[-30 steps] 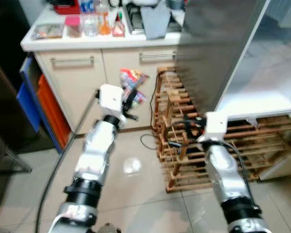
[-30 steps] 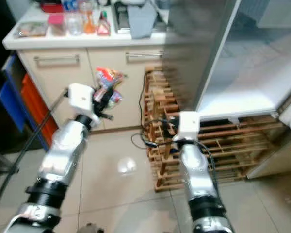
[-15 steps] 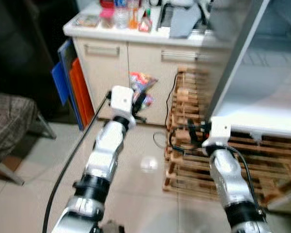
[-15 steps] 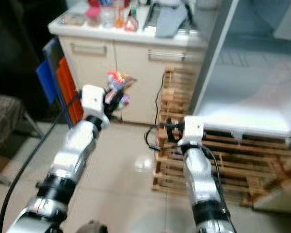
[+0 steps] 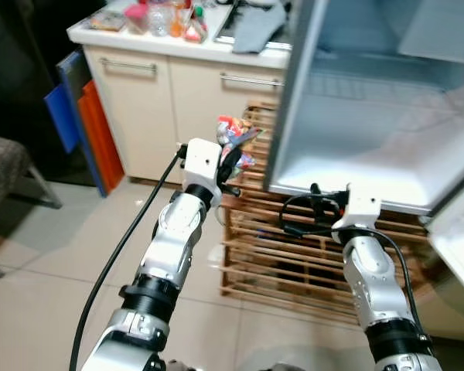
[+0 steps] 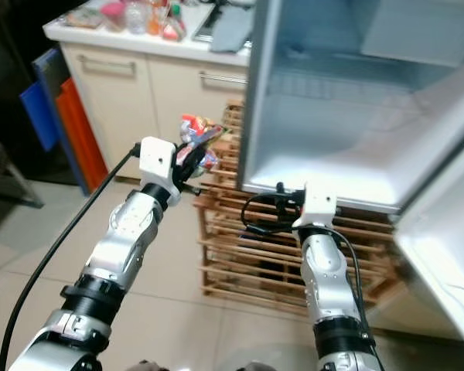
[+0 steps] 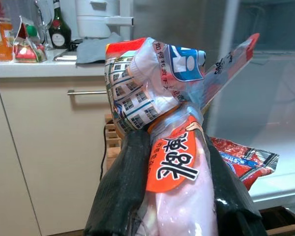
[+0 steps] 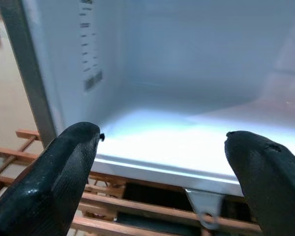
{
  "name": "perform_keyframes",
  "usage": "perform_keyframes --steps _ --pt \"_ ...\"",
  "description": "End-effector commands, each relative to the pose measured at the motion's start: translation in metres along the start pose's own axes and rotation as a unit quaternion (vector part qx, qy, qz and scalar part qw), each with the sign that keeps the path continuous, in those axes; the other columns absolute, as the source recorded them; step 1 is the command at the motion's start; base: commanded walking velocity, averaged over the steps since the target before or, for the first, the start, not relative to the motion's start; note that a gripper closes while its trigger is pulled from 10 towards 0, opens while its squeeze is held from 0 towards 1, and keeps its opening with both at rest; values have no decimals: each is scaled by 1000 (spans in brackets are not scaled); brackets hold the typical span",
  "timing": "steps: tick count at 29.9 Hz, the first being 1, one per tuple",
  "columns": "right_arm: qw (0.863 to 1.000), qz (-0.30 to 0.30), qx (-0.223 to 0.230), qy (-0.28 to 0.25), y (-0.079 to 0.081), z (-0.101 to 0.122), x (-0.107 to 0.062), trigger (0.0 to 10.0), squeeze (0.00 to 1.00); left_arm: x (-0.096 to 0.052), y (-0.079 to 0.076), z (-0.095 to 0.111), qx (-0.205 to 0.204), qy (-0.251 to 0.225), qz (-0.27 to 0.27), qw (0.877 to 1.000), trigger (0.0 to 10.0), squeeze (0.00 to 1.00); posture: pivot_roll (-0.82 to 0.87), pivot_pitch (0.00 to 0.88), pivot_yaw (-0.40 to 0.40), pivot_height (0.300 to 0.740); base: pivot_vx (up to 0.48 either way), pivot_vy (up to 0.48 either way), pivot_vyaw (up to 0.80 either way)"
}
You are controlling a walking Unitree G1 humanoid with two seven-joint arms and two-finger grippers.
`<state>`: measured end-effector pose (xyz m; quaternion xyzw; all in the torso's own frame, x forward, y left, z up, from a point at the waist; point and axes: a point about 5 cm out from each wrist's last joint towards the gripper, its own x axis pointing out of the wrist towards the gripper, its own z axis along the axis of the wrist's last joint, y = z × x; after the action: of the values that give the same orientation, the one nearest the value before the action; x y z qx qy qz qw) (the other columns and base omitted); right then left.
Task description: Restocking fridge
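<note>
My left gripper (image 5: 229,157) is shut on a bundle of food packets (image 5: 234,134), held up just left of the open fridge's grey side wall (image 5: 292,93). In the left wrist view the packets (image 7: 155,83) stand between the black fingers (image 7: 122,191): a pink one with an orange label, a white and blue one, and a red one behind. My right gripper (image 8: 162,162) is open and holds nothing. It points at the front lip of the fridge's white, bare bottom shelf (image 8: 187,142). From the head it sits below that shelf's edge (image 5: 315,195).
A wooden slatted rack (image 5: 267,259) stands under the fridge. The fridge door (image 5: 458,239) hangs open at the right. A cream cabinet (image 5: 139,100) with bottles on its counter (image 5: 166,15) is at the back left, with blue and orange panels (image 5: 81,124) beside it.
The whole picture has swung, so the camera has moved: the fridge interior now faces me and looks closer. The left gripper still holds the packets.
</note>
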<state>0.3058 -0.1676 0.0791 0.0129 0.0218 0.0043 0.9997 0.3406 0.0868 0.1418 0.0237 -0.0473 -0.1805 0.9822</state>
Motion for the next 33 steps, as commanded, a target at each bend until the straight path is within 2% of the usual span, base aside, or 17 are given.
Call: perform_keyframes --steps 1,4,11,15,18,19,20,21,22,23,27,30,31,33 --pt "1000 -3 2 -12 1 5 1 10000 0 3 1 8 8 -19 -10 1000 10000 0 -58 0 3 740 0 -446 0" --pt "1000 -4 2 -12 0 5 1 10000 0 4 1 9 5 -23 -13 1000 10000 0 -62 0 6 740 255 -401 0" --pt "1000 -8 -1 -4 -3 0 -3 10000 0 5 3 8 -7 -26 -13 1000 10000 0 -62 0 0 740 0 0 0" --pt "999 -31 -2 24 -16 -13 -20 10000 0 4 2 9 -9 -31 -12 999 10000 0 -64 0 -7 740 0 0 0" --pt "997 -65 -12 30 -32 -17 -27 10000 0 4 1 8 -14 -31 -12 999 10000 0 -82 0 2 740 0 0 0" --pt "997 -65 -12 30 -32 -17 -27 10000 0 4 1 8 -14 -31 -12 999 10000 0 -82 0 2 740 0 0 0" --pt "996 -89 -9 30 -41 -15 -27 10000 0 5 0 8 -15 -30 -15 999 10000 0 -87 0 4 740 0 0 0" --pt "991 -132 -7 25 -57 -11 -27 10000 0 5 -2 6 -15 -28 -21 999 10000 0 -95 0 9 740 0 0 0" --pt "991 -132 -7 25 -57 -11 -27 10000 0 5 -2 6 -15 -28 -21 999 10000 0 -95 0 9 740 0 0 0" --pt "986 -163 -11 22 -69 -8 -28 10000 0 5 -3 6 -16 -28 -24 999 10000 0 -99 0 12 740 0 0 0" --pt "980 -198 0 31 -83 -6 -29 10000 0 7 -3 7 -17 -29 -26 999 10000 0 -102 0 15 740 0 0 0" --pt "968 -247 13 46 -101 -7 -30 10000 0 7 -4 7 -17 -28 -27 999 10000 0 -104 0 20 740 0 0 0" --pt "968 -247 13 46 -101 -7 -30 10000 0 7 -4 7 -17 -28 -27 999 10000 0 -104 0 20 740 0 0 0" --pt "962 -268 14 50 -111 -6 -28 10000 0 7 -4 6 -18 -27 -27 999 10000 0 -110 0 26 740 0 0 0"
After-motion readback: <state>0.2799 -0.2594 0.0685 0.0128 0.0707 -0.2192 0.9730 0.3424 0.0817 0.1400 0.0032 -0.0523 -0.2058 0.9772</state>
